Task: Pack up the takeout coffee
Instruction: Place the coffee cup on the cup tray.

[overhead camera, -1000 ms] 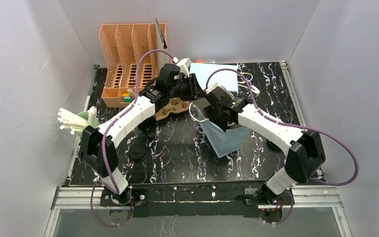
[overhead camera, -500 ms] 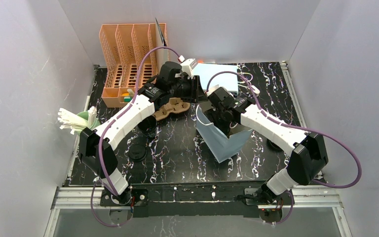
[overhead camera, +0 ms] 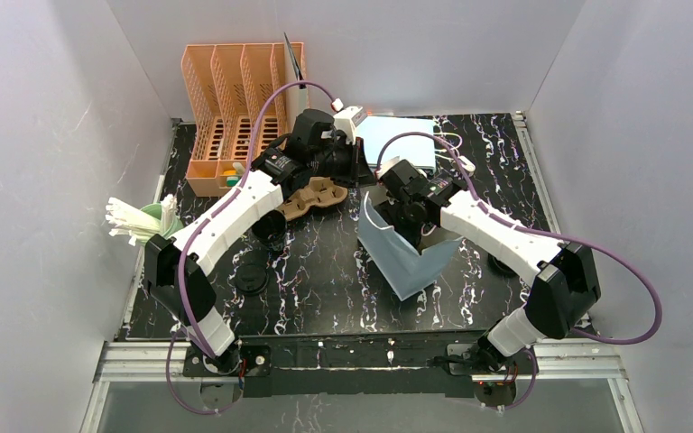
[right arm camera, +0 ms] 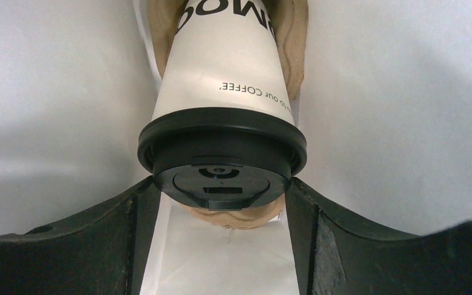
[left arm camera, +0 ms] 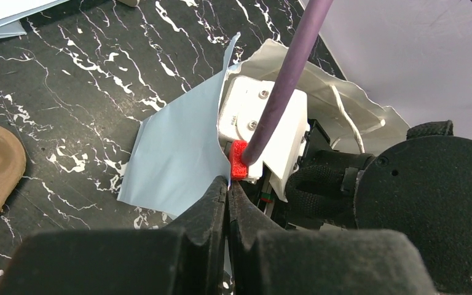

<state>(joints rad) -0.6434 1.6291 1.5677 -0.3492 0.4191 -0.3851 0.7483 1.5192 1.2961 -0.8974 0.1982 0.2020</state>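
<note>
The coffee cup (right arm camera: 221, 67) is a tapered white paper cone with black print. It is capped by a glossy round black plastic lid (right arm camera: 221, 147) with a moulded tab on top. In the right wrist view it fills the upper middle, lid toward the camera. It rests against a rough brown pulp tray (right arm camera: 295, 31), with the matt white inside of the paper bag (right arm camera: 67, 92) all round.

The right gripper (right arm camera: 221, 187) stands wide, its black fingers against the lid on both sides. From above, that gripper sits down in the mouth of the light-blue bag at centre frame, on the black, white-veined table (overhead camera: 325, 298).

The left gripper (left arm camera: 227, 186) is pinched tight on the bag's thin creased rim. A brown pulp carrier (overhead camera: 316, 194) lies near the bag, to its left.
</note>
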